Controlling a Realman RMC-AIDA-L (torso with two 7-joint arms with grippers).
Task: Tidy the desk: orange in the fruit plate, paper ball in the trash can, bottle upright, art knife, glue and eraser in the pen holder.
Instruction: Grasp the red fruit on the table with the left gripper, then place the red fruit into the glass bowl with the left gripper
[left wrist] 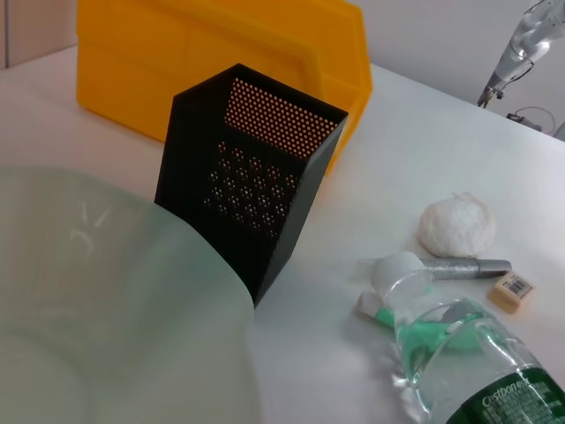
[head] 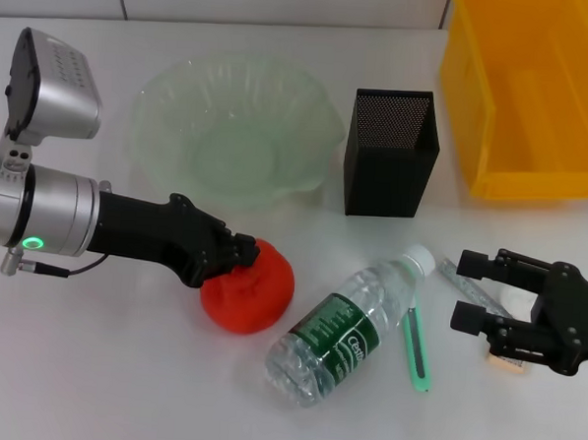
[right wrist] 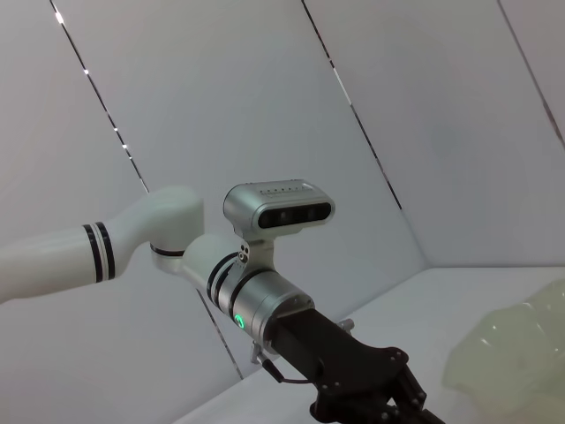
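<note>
Clear bottle (head: pixel 343 326) lies flat; left pincer (head: pixel 241 254) touches red-orange orange (head: pixel 251 287)

Lighting bright, even, from overhead. Soft short shadows under my pincers on the desk (head: pixel 119 369). Fruit plate (left wrist: pixel 97 309) close, blurred in my left wrist view.

back row: fruit plate (head: pixel 235 128) sitting left, pen holder (head: pixel 390 152) middle, trash can (head: pixel 528 94) right
front row: orange (head: pixel 249 287) lying left — bottle (head: pixel 348 326) lying beside it, art knife just right of the bottle
</note>
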